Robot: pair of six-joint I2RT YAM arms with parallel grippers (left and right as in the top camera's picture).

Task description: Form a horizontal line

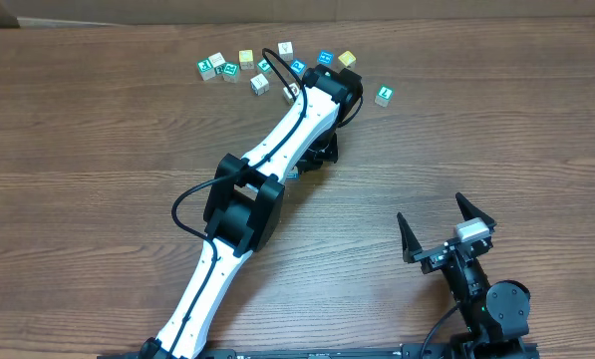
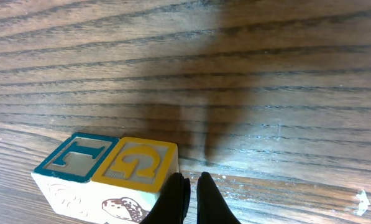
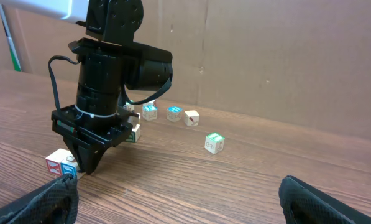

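- The left gripper [image 2: 191, 186] is shut tight. Its two black fingers [image 2: 178, 199] are pressed together, and there is nothing between them.
- It points down at the wooden table [image 2: 266, 74], with its tips very low over the wood.
- The horizontal line [image 2: 107, 163] is just beside the left gripper's tips, on their left in the wrist view. It is two cubes long.
- The yellow cube [image 2: 138, 163] has a letter G on top and is the one next to the fingers. I cannot tell if the fingers touch it.
- The teal cube [image 2: 76, 157] is on the far side of the yellow cube from the gripper. The two sit edge to edge, flat on the table.
- The loose cubes [image 1: 267, 65] lie scattered past the left gripper, farther from the robot and apart from the line.
- One lone cube [image 1: 383, 96] sits by itself, off to the right of the left gripper.
- The right gripper [image 1: 430, 209] is wide open and holds nothing. All the cubes are well away from it.
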